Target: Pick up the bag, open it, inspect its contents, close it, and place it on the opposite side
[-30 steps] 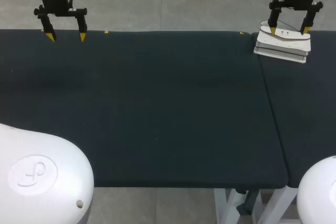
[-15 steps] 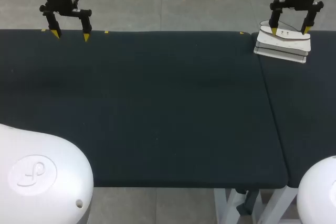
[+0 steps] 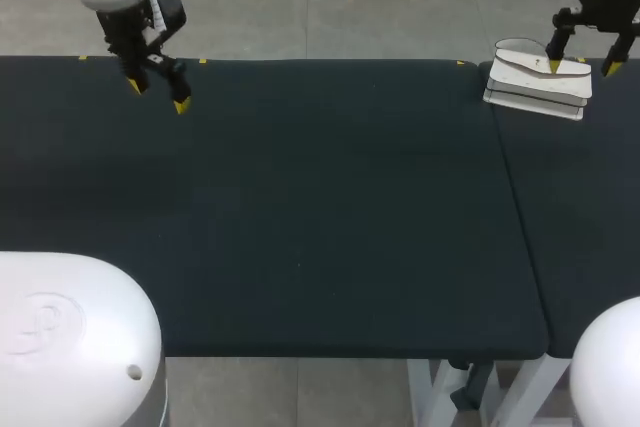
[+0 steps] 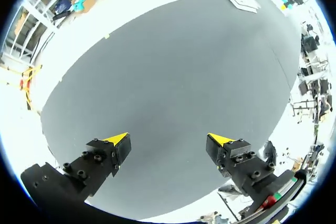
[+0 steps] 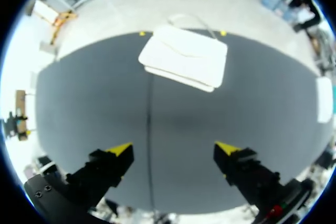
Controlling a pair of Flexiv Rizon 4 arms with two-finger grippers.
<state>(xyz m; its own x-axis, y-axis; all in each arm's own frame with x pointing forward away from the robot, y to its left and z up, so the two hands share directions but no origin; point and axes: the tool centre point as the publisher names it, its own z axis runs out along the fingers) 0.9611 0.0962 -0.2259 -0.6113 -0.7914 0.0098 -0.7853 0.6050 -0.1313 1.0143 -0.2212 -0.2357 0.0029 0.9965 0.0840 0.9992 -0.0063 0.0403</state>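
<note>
Dark table (image 3: 300,197) holds the white flap bag (image 3: 535,82) at 1 o'clock, long axis 9-to-3, just at 9 o'clock of the nearer right gripper (image 3: 581,67), open and empty, while the left gripper (image 3: 157,95), open too, is far off at 11 o'clock.

2 dark tables (image 3: 300,197) abutting along seam (image 3: 518,197); small yellow marks (image 3: 203,61) on far edge; white legs (image 3: 428,387) under near edge.

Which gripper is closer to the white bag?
The right gripper, open close by the bag; the left gripper hangs over the table's opposite far corner.
</note>
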